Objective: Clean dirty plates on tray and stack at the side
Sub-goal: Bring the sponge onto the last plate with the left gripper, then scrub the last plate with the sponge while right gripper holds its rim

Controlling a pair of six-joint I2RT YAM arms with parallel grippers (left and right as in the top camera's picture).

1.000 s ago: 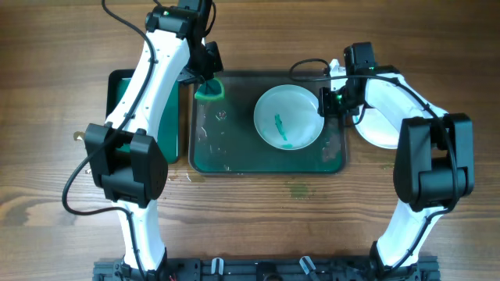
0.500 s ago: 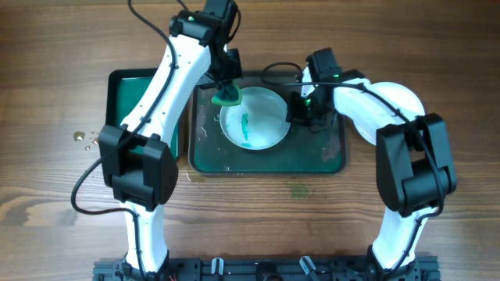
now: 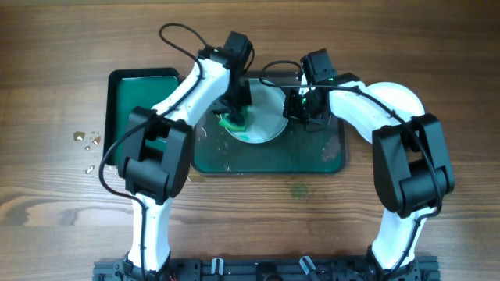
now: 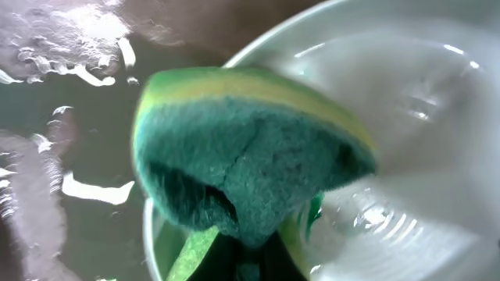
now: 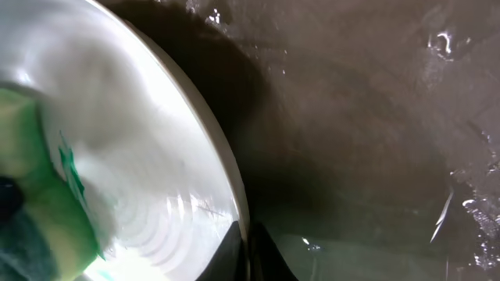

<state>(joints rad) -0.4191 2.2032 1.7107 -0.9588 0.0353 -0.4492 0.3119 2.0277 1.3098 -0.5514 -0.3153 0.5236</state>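
Overhead — left end effector (image 3: 234, 114) pinches sponge (image 4: 250, 156), right end effector (image 5: 244, 248) pinches plate (image 5: 141, 156) rim — scrub firmly, bracing the rim.

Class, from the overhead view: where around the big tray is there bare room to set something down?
Free: the near strip of the tray, between the plate and front rim; the table between the arm bases. Crowded: the far half, where sponge and right jaws meet the plate.
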